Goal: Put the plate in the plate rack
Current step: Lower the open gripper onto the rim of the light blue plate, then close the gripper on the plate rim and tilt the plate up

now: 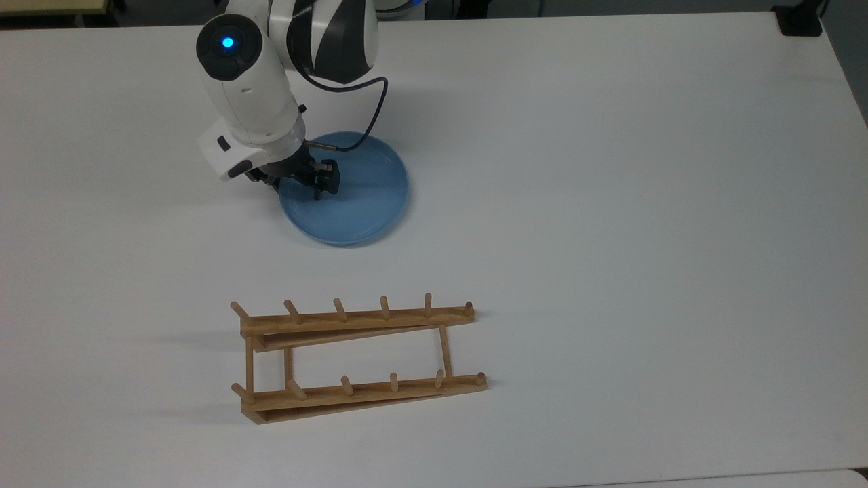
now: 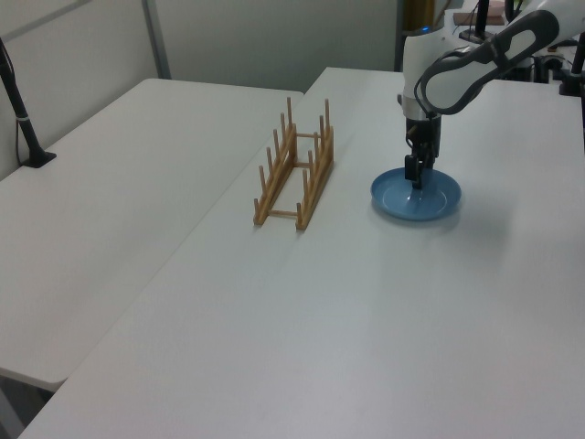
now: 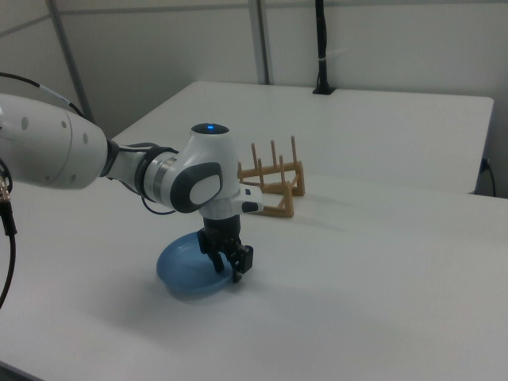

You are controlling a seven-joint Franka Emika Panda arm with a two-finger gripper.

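Note:
The light-blue plate (image 1: 359, 196) lies flat on the white table, above the rack in the top view. My gripper (image 1: 298, 181) points down over the plate's rim on the top view's left. It is open: one finger (image 1: 329, 181) stands inside the plate and the other is outside the rim, under the hand. The right view shows the gripper (image 3: 227, 265) low at the plate's (image 3: 182, 270) right edge; the left view shows the gripper (image 2: 416, 172) just over the plate (image 2: 416, 196). The wooden plate rack (image 1: 359, 317) stands with nothing in it, also in the left view (image 2: 315, 187) and the right view (image 3: 274, 189).
A black mount (image 1: 800, 20) sits at the table's far corner on the top view's right. A second white table with a black clamped pole (image 2: 23, 114) adjoins on the left view's left. A black pole (image 3: 321, 48) rises behind the rack.

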